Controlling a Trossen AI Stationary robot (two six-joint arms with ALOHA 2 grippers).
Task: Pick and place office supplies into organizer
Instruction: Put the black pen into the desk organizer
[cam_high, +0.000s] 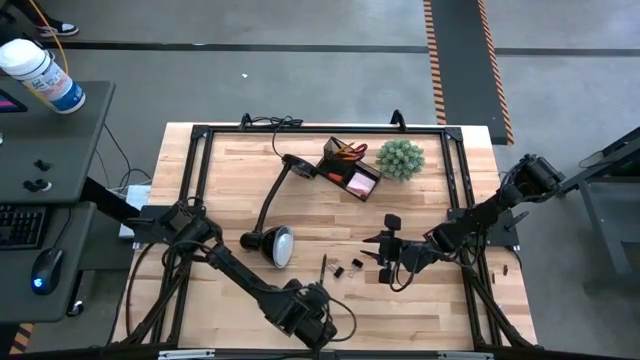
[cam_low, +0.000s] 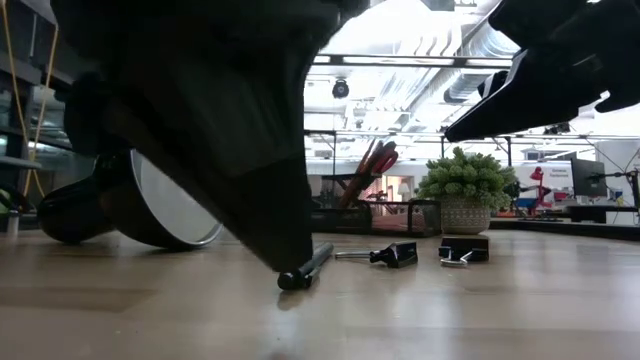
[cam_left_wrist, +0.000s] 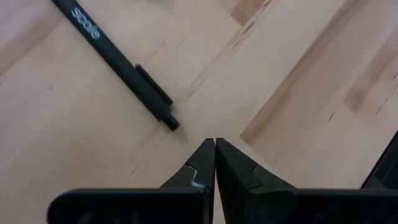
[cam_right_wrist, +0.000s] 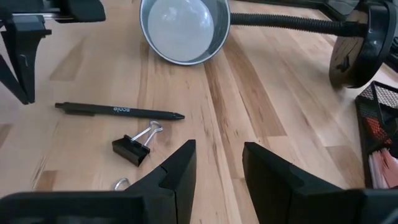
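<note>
A black pen (cam_high: 323, 268) lies flat on the wooden table, with two small black binder clips (cam_high: 338, 270) (cam_high: 357, 264) beside it. My left gripper (cam_left_wrist: 214, 148) is shut and empty, pointing down just off the pen's near end (cam_left_wrist: 171, 123); it also shows in the high view (cam_high: 318, 300). My right gripper (cam_right_wrist: 217, 155) is open and empty, to the right of the clips (cam_right_wrist: 133, 147) in the high view (cam_high: 376, 256). The dark organizer (cam_high: 348, 168) stands at the far middle of the table, with orange-handled scissors, pencils and a pink pad in it.
A black desk lamp (cam_high: 270, 240) lies on the table, its round head (cam_right_wrist: 183, 28) just left of the pen. A green spiky plant (cam_high: 400, 158) stands right of the organizer. A black frame (cam_high: 200, 140) runs around the table's edges. Bare wood lies near the front edge.
</note>
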